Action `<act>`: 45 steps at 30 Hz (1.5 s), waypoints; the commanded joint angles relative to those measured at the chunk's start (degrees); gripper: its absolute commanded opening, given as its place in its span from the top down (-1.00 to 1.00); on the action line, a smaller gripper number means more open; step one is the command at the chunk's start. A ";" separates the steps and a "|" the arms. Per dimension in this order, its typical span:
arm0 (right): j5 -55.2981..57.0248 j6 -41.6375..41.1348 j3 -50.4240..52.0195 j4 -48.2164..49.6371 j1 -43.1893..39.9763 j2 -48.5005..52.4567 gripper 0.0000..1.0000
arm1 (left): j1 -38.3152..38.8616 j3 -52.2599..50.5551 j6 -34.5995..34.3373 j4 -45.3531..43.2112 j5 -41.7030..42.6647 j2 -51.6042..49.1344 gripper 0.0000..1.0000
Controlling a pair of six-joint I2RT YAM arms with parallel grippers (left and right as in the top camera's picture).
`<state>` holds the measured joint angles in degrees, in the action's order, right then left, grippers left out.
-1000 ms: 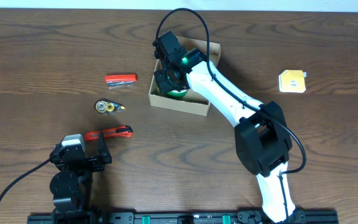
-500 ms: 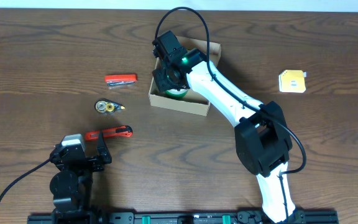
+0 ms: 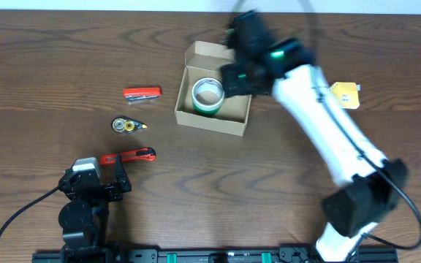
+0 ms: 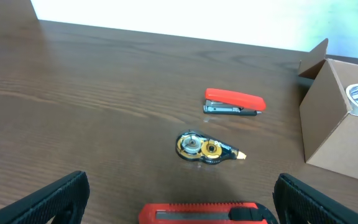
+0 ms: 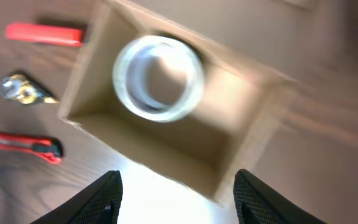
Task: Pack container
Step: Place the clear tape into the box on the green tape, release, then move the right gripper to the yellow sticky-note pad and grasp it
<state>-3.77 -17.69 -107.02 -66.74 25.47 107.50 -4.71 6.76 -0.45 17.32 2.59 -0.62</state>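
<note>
Right gripper (image 5: 182,199) hangs over the open cardboard box (image 3: 210,124), its fingers part open and empty. The box sits mid-table with a green-edged tape roll (image 3: 208,95) lying flat inside. Left gripper (image 4: 182,182), spread, hovers near a red utility knife (image 3: 128,155).
</note>
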 commanded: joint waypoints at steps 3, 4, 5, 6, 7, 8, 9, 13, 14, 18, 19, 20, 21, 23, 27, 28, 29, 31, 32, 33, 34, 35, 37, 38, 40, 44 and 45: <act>-1.51 -4.46 7.10 0.35 -6.19 1.90 -0.21 | 0.24 -1.46 -0.85 0.15 -0.22 0.33 -0.91; -2.51 -4.70 9.14 2.03 -6.71 1.90 -0.24 | 0.24 -1.46 -0.83 0.15 -0.20 0.33 -0.91; -3.61 -5.05 11.21 3.98 -6.93 1.90 -0.25 | 0.24 -1.46 -0.83 0.15 -0.22 0.33 -0.91; -4.68 -5.05 13.03 5.84 -6.97 1.90 -0.25 | 0.24 -1.46 -0.85 0.15 -0.20 0.33 -0.91; -5.53 -5.22 14.69 7.52 -6.93 1.90 -0.26 | 0.24 -1.46 -0.85 0.15 -0.20 0.33 -0.91; -5.73 -6.23 16.48 9.16 -6.69 1.90 -0.29 | 0.24 -1.46 -0.83 0.15 -0.22 0.33 -0.91; -5.70 -6.82 17.73 10.32 -6.47 1.90 -0.29 | 0.24 -1.46 -0.85 0.15 -0.20 0.33 -0.91; -5.46 -8.02 21.40 14.27 -5.44 1.90 -0.29 | 0.24 -1.46 -0.83 0.15 -0.20 0.33 -0.91; -5.20 -8.02 22.03 15.17 -5.18 1.90 -0.29 | 0.24 -1.46 -0.83 0.15 -0.20 0.33 -0.91; 0.37 -8.39 23.23 15.69 -4.44 2.03 -0.28 | 0.24 -1.46 -0.85 0.15 -0.20 0.33 -0.91; 2.36 -8.39 23.23 15.21 -4.39 2.03 -0.26 | 0.24 -1.46 -0.83 0.15 -0.22 0.33 -0.91; 3.91 -8.33 23.23 14.78 -4.39 2.01 -0.26 | 0.24 -1.46 -0.83 0.15 -0.22 0.33 -0.91; 4.70 -7.78 23.23 14.58 -4.39 2.01 -0.25 | 0.24 -1.46 -0.83 0.15 -0.20 0.33 -0.91; 5.62 -6.80 23.23 14.21 -4.50 2.01 -0.25 | 0.24 -1.46 -0.83 0.15 -0.20 0.33 -0.91; 9.07 -5.03 23.23 13.09 -4.50 2.01 -0.25 | 0.24 -1.46 -0.85 0.15 -0.22 0.33 -0.91; 9.77 -4.52 23.23 12.79 -4.50 2.01 -0.25 | 0.24 -1.46 -0.83 0.15 -0.22 0.33 -0.91; 10.82 -4.07 23.23 12.46 -4.50 2.01 -0.25 | 0.24 -1.46 -0.85 0.15 -0.22 0.33 -0.91; 12.61 -3.48 23.23 12.24 -4.50 2.01 -0.23 | 0.24 -1.46 -0.83 0.15 -0.20 0.33 -0.91; 13.11 -2.93 23.23 12.26 -4.50 2.01 -0.22 | 0.24 -1.46 -0.85 0.15 -0.20 0.33 -0.91; 13.81 -2.71 23.23 12.28 -4.50 2.01 -0.20 | 0.24 -1.46 -0.83 0.15 -0.20 0.33 -0.91; 14.23 -2.32 23.23 12.28 -4.55 2.01 -0.19 | 0.24 -1.46 -0.83 0.15 -0.22 0.33 -0.91; 14.60 -1.70 23.23 12.28 -4.57 2.01 -0.18 | 0.24 -1.46 -0.83 0.15 -0.20 0.33 -0.91; 15.87 -0.61 23.23 12.28 -4.72 2.01 -0.17 | 0.24 -1.46 -0.83 0.15 -0.22 0.33 -0.91; 16.24 0.20 23.23 12.31 -4.83 2.01 -0.17 | 0.24 -1.46 -0.83 0.15 -0.20 0.33 -0.91; 17.62 0.74 23.23 12.28 -5.11 2.01 -0.19 | 0.24 -1.46 -0.85 0.15 -0.20 0.33 -0.91; 16.70 1.09 22.82 12.48 -5.31 1.99 -0.23 | 0.24 -1.46 -0.85 0.15 -0.22 0.33 -0.91; 15.13 1.66 22.43 12.55 -5.31 1.86 -0.26 | 0.24 -1.46 -0.83 0.15 -0.22 0.33 -0.91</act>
<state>11.18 -18.20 -84.25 -54.30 20.69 109.67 -4.71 6.76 -0.45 17.32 2.59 -0.62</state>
